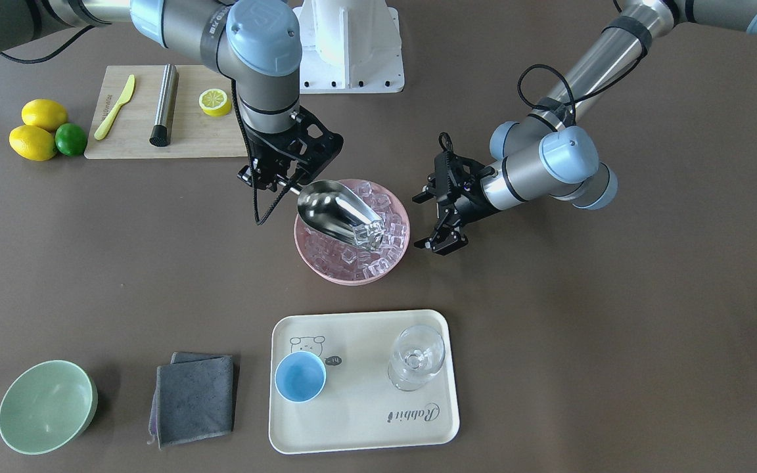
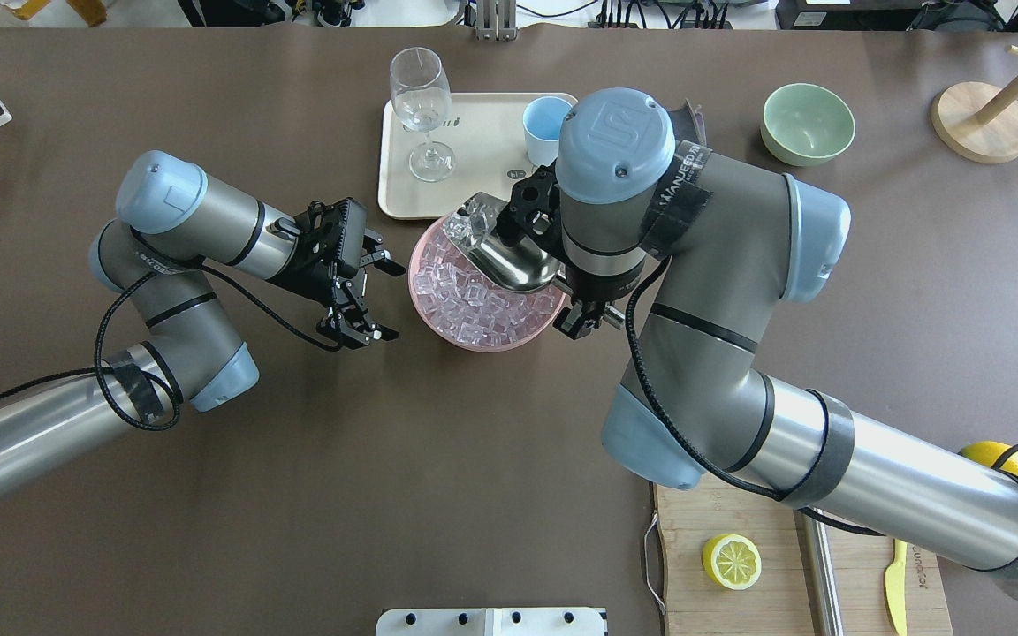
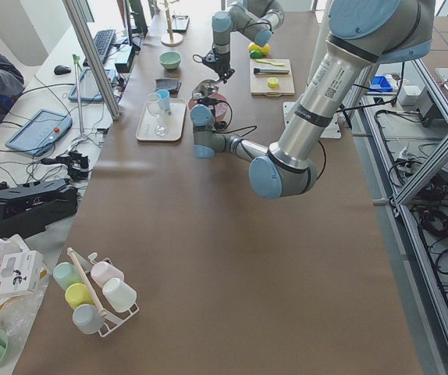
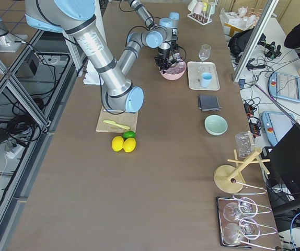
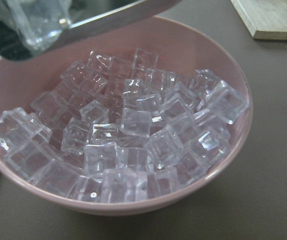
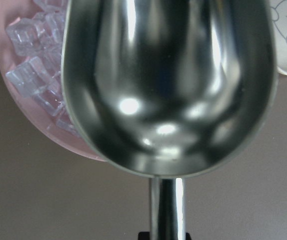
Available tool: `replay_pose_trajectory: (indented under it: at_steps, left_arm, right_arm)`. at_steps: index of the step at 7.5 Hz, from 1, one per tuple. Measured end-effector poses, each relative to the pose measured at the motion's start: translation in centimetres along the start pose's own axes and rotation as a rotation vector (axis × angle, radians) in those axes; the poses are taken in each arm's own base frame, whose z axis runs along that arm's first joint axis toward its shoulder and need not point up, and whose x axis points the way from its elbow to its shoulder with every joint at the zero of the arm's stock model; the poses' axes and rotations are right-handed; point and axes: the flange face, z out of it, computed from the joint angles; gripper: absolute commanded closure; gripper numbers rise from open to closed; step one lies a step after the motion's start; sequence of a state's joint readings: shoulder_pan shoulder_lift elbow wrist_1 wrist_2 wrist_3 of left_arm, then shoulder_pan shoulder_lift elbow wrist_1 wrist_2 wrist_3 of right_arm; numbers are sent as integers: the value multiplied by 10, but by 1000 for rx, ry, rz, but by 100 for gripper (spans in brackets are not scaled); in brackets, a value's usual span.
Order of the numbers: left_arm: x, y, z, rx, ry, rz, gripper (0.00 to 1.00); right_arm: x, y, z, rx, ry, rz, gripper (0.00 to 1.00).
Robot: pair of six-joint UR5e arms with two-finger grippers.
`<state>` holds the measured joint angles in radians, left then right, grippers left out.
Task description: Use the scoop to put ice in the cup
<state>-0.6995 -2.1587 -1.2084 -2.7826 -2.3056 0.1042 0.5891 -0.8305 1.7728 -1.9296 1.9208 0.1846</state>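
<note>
The right jaws are closed on the handle of the scoop (image 1: 336, 210) and hold it just above the bowl (image 1: 351, 281). Its mouth tips down and away from the robot. Nearly all the ice (image 5: 133, 145) lies heaped in the bowl. Only a few cubes sit in the scoop, right at its front lip, and the deep part of the trough looks empty.

That is the main risk: with the load so far forward, any further dip or a jerk could drop the cubes back into the bowl or onto the counter. The cup (image 1: 300, 376) stands on the tray (image 1: 365, 433) beyond the bowl from the robot. It is narrower than the scoop's mouth, so a quick tip would likely scatter cubes over the tray.

The glass (image 1: 416, 358) shares that tray, also beyond the bowl, and a wide swing could knock it over. The left jaws are open and empty just beside the bowl, apart from it.
</note>
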Motion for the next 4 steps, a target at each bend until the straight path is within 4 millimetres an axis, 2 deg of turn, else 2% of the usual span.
replay_pose_trajectory:
  at_steps: [1, 3, 4]
  left_arm:
    - [0, 0, 0, 0, 0, 0, 3]
    - [1, 1, 0, -1, 1, -1, 3]
    - [1, 2, 0, -1, 1, -1, 3]
  right_arm:
    - [3, 12, -4, 56, 3, 1, 100]
    - [30, 37, -12, 186, 8, 60, 100]
    - [45, 43, -21, 258, 23, 105, 100]
